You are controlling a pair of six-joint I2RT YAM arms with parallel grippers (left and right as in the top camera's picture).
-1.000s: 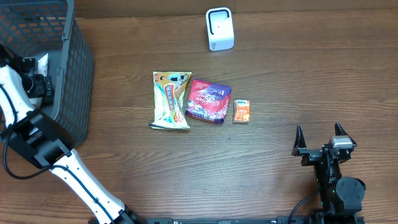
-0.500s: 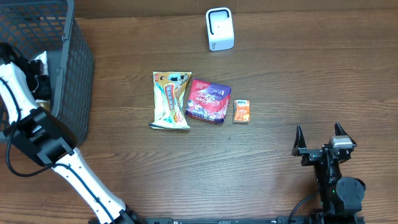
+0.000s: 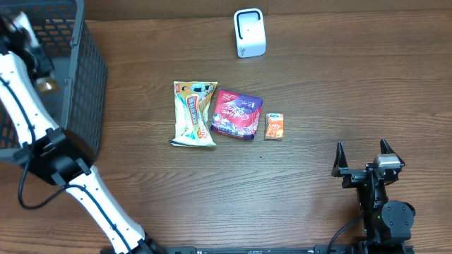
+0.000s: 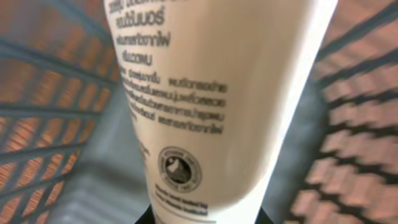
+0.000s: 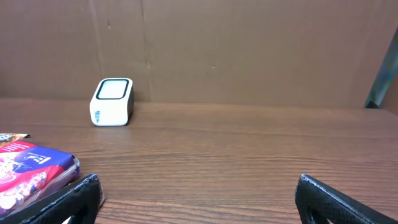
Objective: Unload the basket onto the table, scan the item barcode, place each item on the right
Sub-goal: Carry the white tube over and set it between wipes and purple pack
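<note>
- Sitting nearest the robot, the right gripper (image 3: 361,148) is well to the near side and right of the white barcode scanner (image 3: 249,32), its fingers spread wide and holding nothing.
- Between it and the scanner lie a small orange box (image 3: 274,126), a purple packet (image 3: 236,114) and a yellow snack bag (image 3: 194,113), side by side.
- Far to the scanner's left, at the black mesh basket (image 3: 81,70), the left gripper (image 3: 27,32) is clamped on a white tube (image 4: 211,93), whose printed text faces the wrist camera.
</note>
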